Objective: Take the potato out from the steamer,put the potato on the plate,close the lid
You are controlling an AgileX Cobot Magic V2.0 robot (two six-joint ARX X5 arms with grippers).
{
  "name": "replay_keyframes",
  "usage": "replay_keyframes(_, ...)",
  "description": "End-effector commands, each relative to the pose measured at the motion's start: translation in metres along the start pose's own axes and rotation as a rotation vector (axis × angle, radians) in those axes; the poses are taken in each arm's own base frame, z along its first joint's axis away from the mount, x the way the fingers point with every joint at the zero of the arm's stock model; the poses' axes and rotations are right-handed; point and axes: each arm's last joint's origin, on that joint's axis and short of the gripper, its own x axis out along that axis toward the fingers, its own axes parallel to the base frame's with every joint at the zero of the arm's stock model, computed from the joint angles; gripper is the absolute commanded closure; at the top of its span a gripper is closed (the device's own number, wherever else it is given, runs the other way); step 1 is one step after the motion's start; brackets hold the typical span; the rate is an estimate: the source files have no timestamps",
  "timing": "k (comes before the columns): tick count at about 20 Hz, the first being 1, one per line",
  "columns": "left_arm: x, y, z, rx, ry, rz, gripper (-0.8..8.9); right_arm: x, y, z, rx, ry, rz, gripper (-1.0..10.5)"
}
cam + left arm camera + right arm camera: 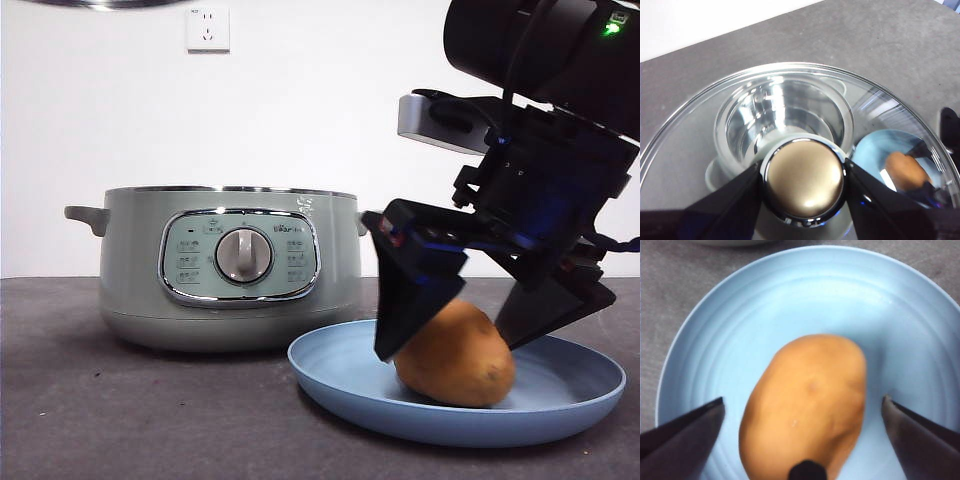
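Note:
The orange-brown potato (458, 362) (810, 385) lies on the light-blue plate (335, 372) (790, 295) at the right. My right gripper (447, 348) (802, 401) hangs over it, open, one jaw on each side with a gap to the skin. The sage-green steamer (230, 265) stands uncovered at the left. My left gripper (804, 176) is shut on the knob (804, 172) of the glass lid (687, 145), held high over the pot. Only the lid's chrome rim (100, 3) shows at the top of the front view.
Through the glass, the left wrist view shows the steamer's shiny inner bowl (785, 112) and, beside it, the plate with the potato (907, 170). A white wall with a socket (207, 27) stands behind the dark grey table (120, 420).

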Motion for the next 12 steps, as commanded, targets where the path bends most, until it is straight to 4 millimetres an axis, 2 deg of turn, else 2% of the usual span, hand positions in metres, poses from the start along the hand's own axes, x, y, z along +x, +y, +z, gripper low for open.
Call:
replay_keyframes(1, 0.021, 0.003, 0.013, 0.036, -0.053, 0.000, 8.22, -0.010, 0.000, 0.005, 0.007, -0.046, -0.019, 3.5)
replay_keyframes(4, 0.056, 0.009, 0.019, 0.049, -0.036, -0.002, 8.22, -0.037, 0.001, 0.013, 0.009, -0.119, -0.008, 3.5)
replay_keyframes(7, 0.092, 0.013, 0.023, 0.063, -0.018, -0.008, 8.22, -0.077, 0.002, 0.017, 0.011, -0.196, 0.005, 3.5)
replay_keyframes(12, 0.146, 0.015, 0.023, 0.072, -0.009, -0.023, 8.22, -0.144, -0.001, 0.006, 0.041, -0.382, 0.041, 3.5)
